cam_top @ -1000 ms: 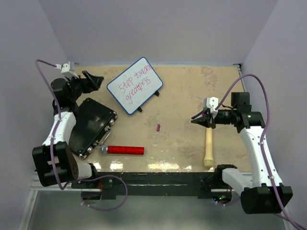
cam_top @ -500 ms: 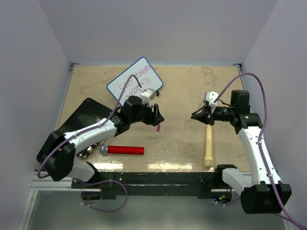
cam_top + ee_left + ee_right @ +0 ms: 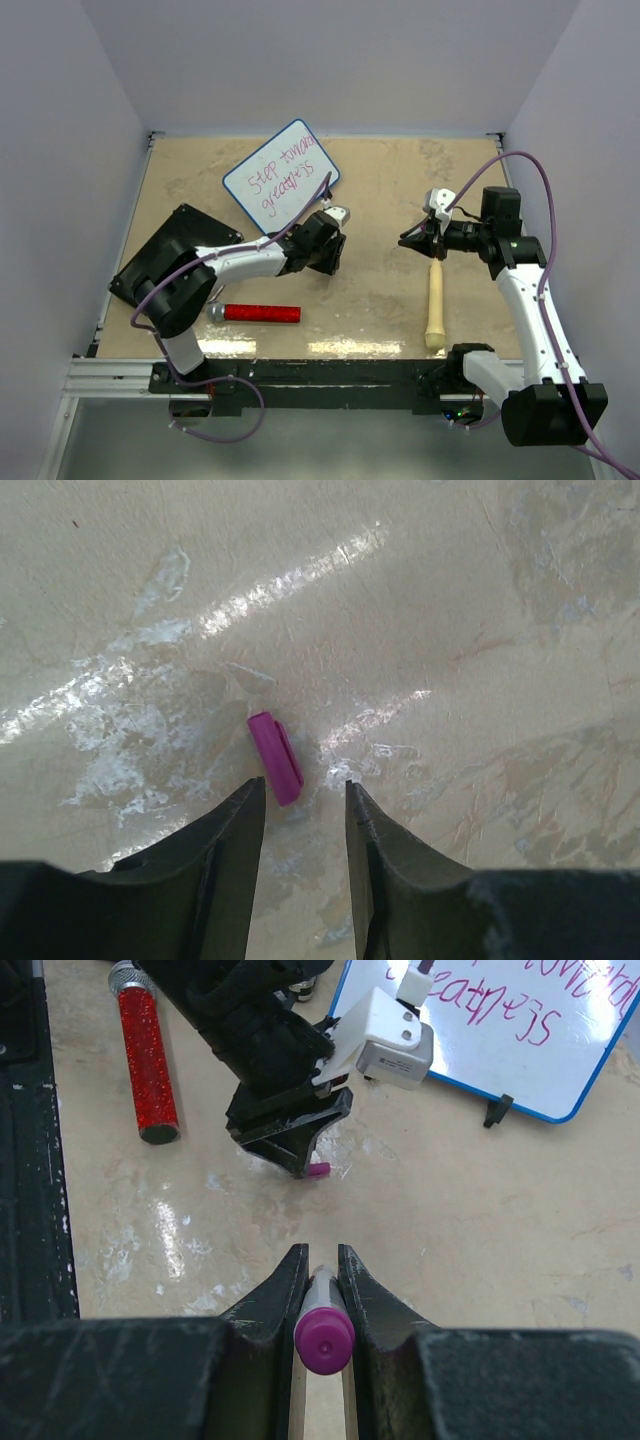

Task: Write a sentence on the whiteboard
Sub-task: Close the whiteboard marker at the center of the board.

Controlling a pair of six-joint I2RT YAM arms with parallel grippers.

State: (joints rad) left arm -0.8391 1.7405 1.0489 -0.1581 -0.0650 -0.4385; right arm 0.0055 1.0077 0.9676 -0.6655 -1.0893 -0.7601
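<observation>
Left end effector [image 3: 303, 794] is being held half open over pink cap [image 3: 275, 757], whose near end is lying between the jaws, long axis roughly along them. Marker [image 3: 324, 1338] is being gripped by right end effector [image 3: 320, 1260]. Whiteboard [image 3: 240, 185] with sentence [image 3: 285, 176] is standing toward tabletop's [image 3: 400, 180] far-left corner.

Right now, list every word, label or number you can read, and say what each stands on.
"Step toward": upper line of the sentence, purple-pink handwriting on the whiteboard, reading rough.
"greatness": lower line, same board.
Nothing else readable: no lettering shows on the red glittery stick or the black slab.
</observation>
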